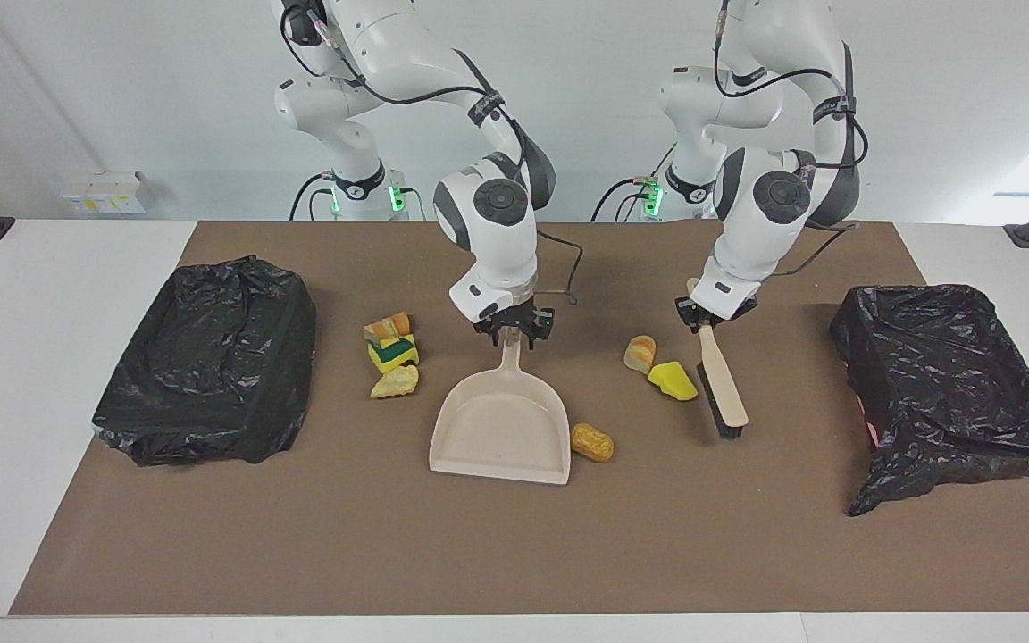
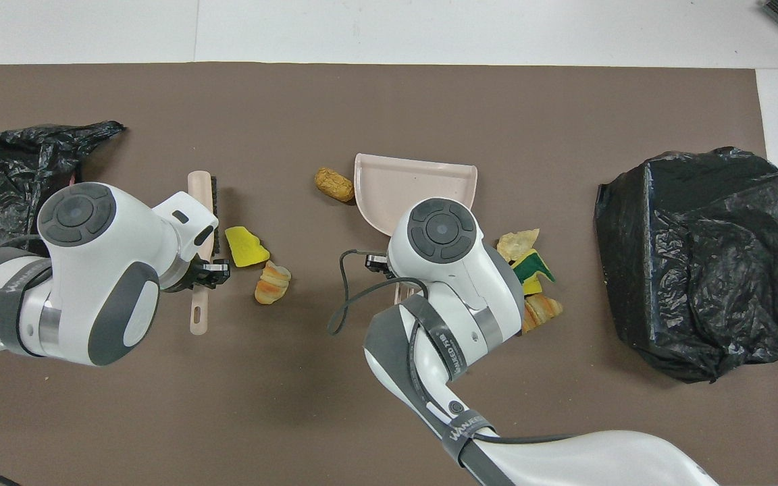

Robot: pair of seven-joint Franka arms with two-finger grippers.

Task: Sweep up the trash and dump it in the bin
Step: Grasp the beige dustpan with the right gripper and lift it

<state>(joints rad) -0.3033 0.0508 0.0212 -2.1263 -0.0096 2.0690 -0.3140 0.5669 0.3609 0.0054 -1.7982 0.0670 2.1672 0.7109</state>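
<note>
the left gripper is clenched on the handle of the beige brush, bristles down on the brown mat. the right gripper sits at the dustpan handle; i can't tell whether it has hold. the trash lies loose: a cluster beside the pan, a peanut at its lip, a yellow sponge and roll by the brush.
</note>
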